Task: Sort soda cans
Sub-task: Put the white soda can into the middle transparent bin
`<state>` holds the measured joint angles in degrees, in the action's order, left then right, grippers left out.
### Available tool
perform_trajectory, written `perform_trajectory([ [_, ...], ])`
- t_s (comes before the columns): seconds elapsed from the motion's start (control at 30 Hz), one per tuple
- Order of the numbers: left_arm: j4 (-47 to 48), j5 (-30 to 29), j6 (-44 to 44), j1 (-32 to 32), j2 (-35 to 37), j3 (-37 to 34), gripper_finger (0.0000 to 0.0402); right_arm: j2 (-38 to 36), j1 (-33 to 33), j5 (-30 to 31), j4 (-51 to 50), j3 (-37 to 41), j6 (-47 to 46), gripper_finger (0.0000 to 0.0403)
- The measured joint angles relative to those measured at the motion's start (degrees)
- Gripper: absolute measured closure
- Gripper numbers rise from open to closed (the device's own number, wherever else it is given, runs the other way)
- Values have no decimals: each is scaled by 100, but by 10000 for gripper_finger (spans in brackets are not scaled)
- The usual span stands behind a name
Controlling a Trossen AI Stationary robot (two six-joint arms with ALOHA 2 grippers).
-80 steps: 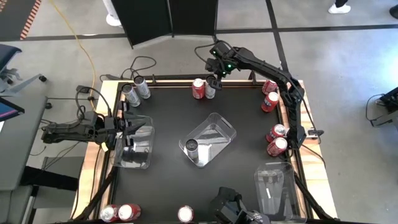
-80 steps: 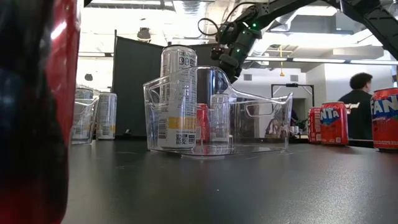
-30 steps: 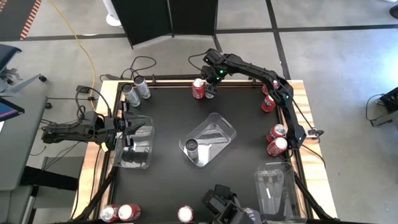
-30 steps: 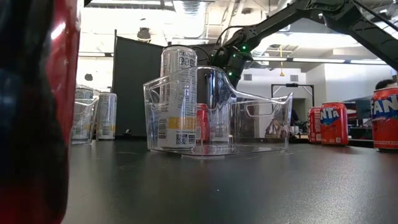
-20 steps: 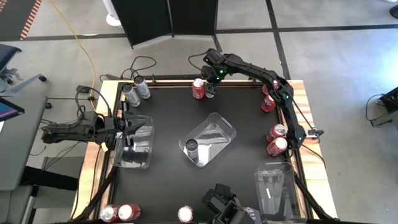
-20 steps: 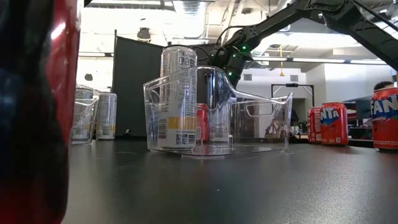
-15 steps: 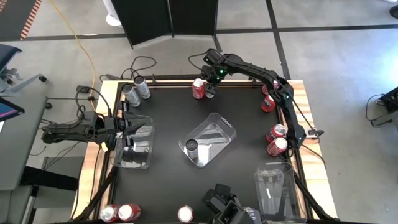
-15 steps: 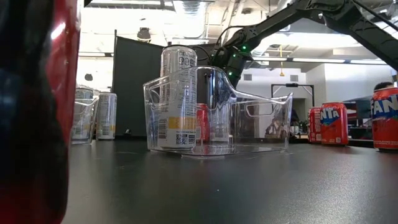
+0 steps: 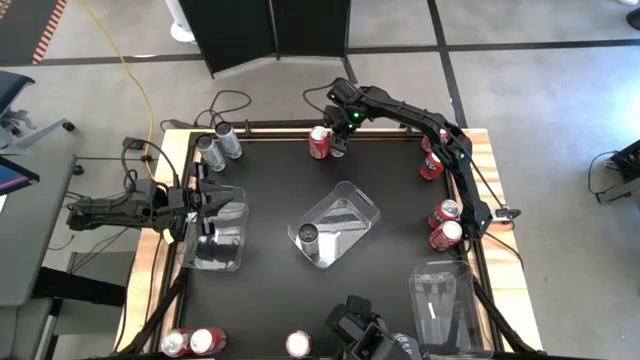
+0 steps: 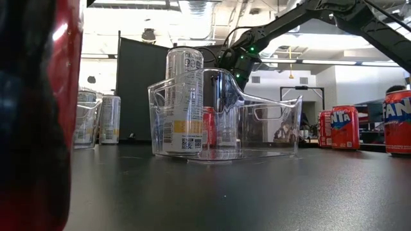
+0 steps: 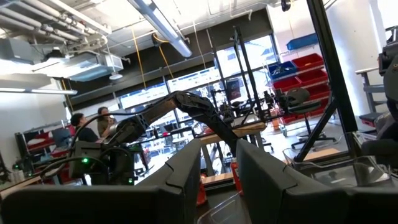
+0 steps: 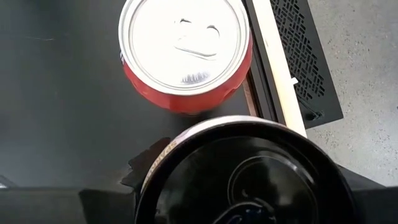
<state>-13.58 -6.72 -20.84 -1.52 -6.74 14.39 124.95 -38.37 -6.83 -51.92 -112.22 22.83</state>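
My right gripper [image 9: 338, 142] is at the far edge of the bench [image 9: 270, 200], down over the silver-grey can [image 12: 242, 171] with the dark top. That can stands just beside a red can [image 9: 319, 142]; in the wrist view their walls look nearly touching. I can't see my fingers around the can body in any view, so I can't tell whether I'm gripping it yet or only straddling it.

My left gripper [image 11: 217, 180] is parked over the clear tray [image 9: 215, 230] at the left edge, fingers a narrow gap apart, nothing between them.

Where the rest sit:
- one silver-grey can [image 9: 309, 234] already in the middle tray [image 9: 355, 210]
- two more silver-grey ones [image 9: 220, 143] at the far left corner
- red ones along the right edge [image 9: 443, 222] and near edge [image 9: 195, 342]

Handling guess: thin aluminium wall, smooth, probably slippery. Rigid if full, dents easily if empty, and I can't tell which. Best hold is mid-body across the diameter, below the rim, with moderate squeeze. Main risk is a finger clipping the red neighbour and tipping it, so lift straight up before moving sideways.
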Motion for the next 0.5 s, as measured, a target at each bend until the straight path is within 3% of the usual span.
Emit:
perform_trajectory([
  [0.5, 0, 0, 0, -1, 0, 0, 301, -2, 0, 17, 7, 0, -119, 139],
])
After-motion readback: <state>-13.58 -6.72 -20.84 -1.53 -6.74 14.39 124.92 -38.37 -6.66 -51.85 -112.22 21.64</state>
